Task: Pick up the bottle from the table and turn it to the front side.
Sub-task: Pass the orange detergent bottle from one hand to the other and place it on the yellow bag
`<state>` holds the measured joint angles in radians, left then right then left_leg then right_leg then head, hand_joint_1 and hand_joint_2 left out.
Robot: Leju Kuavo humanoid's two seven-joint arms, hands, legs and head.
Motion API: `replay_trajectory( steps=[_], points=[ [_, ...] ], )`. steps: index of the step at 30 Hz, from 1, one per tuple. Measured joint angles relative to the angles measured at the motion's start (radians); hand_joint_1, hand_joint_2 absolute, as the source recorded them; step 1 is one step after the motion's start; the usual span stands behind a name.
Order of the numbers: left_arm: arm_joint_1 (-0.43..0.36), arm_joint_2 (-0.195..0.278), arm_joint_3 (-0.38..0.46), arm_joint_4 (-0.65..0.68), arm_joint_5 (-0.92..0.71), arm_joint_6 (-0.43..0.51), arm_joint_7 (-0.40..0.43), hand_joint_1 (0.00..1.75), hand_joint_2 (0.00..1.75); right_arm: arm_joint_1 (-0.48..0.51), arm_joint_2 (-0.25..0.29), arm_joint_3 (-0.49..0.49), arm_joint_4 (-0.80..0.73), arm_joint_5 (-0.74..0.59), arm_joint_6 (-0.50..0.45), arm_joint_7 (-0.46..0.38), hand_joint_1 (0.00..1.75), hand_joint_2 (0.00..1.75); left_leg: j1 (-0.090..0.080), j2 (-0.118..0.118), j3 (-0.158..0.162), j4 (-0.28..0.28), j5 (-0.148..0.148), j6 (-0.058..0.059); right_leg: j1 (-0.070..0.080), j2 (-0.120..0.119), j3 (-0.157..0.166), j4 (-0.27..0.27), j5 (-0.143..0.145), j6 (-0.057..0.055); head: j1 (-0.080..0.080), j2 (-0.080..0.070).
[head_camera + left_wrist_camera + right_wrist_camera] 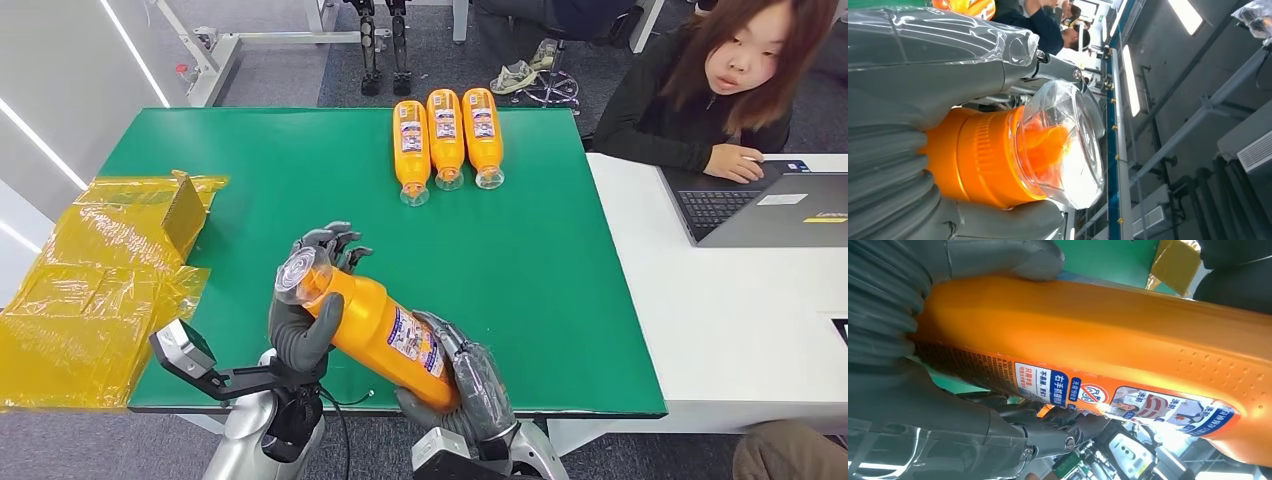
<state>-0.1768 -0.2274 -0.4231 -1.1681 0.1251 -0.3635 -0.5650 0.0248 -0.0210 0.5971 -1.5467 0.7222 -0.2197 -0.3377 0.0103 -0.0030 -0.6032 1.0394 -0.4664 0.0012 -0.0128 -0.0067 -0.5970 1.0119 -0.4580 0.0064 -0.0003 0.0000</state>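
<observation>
An orange bottle (375,330) with a clear cap (297,275) and a blue-edged label is lifted over the near edge of the green table (300,170), lying slanted with the cap up and to the left. My left hand (305,320) grips its neck just below the cap. My right hand (470,385) grips its base end. The left wrist view shows the cap (1063,145) and orange neck (978,160) close up inside that hand (923,90). In the right wrist view the orange body (1088,335) and its label (1118,400) lie in the right hand (923,405).
Three more orange bottles (446,138) lie side by side at the far middle of the table. Yellow plastic wrapping (95,290) with a small box covers the table's left edge. A person (720,80) sits at a white table (730,320) on the right, using a laptop (770,205).
</observation>
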Motion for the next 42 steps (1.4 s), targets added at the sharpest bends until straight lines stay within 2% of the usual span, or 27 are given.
replay_trajectory(
  steps=[11,15,22,30,32,38,42],
  points=[
    [-0.002,0.006,0.000,0.000,0.002,0.000,-0.003,1.67,1.75,-0.003,0.000,-0.007,0.001,0.002,-0.001,0.000,1.75,1.75,0.000,0.000,0.000,0.000,0.000,0.000,0.000,0.000,0.000,0.000,0.000,0.000,0.000,0.000],
    [-0.003,0.006,0.000,0.000,0.003,0.010,-0.008,1.63,1.75,-0.002,0.000,-0.009,0.001,0.009,-0.003,-0.002,0.00,1.75,0.000,0.000,0.000,0.000,0.000,0.000,0.000,0.000,0.000,0.000,0.000,0.000,0.000,0.000],
    [-0.003,0.009,0.000,0.001,0.003,0.016,-0.010,1.64,1.75,-0.002,0.000,-0.010,0.000,0.020,-0.006,-0.009,0.00,1.75,0.000,0.000,0.000,0.000,0.000,0.000,0.000,0.000,0.000,0.000,0.000,0.000,0.000,0.000],
    [-0.003,0.012,0.000,0.001,-0.014,0.039,-0.011,1.55,1.75,0.000,0.000,-0.010,0.000,0.019,-0.012,-0.010,0.00,1.75,0.000,0.000,0.000,0.000,0.000,0.000,0.000,0.000,0.000,0.000,0.000,0.000,0.000,0.000],
    [-0.003,0.015,-0.002,0.001,-0.084,0.114,-0.018,1.54,1.75,0.001,0.000,-0.010,0.000,0.018,-0.020,-0.011,0.00,1.75,0.000,0.000,0.000,0.000,0.000,0.000,0.000,0.000,0.000,0.000,0.000,0.000,0.000,0.000],
    [-0.030,0.039,-0.022,0.006,-0.467,0.485,-0.001,1.63,1.75,0.006,0.000,-0.010,-0.006,0.017,-0.032,-0.012,0.00,1.75,0.000,0.001,0.000,0.000,0.000,0.000,0.000,0.000,0.000,0.000,0.000,0.000,0.000,0.000],
    [-0.065,0.065,-0.023,0.030,-0.590,0.597,0.010,1.62,1.75,0.006,-0.002,-0.008,-0.007,-0.006,-0.033,-0.020,0.00,1.75,0.000,0.001,0.000,0.000,0.000,0.000,0.000,0.000,0.000,0.000,0.000,0.000,0.000,0.000]
  ],
)
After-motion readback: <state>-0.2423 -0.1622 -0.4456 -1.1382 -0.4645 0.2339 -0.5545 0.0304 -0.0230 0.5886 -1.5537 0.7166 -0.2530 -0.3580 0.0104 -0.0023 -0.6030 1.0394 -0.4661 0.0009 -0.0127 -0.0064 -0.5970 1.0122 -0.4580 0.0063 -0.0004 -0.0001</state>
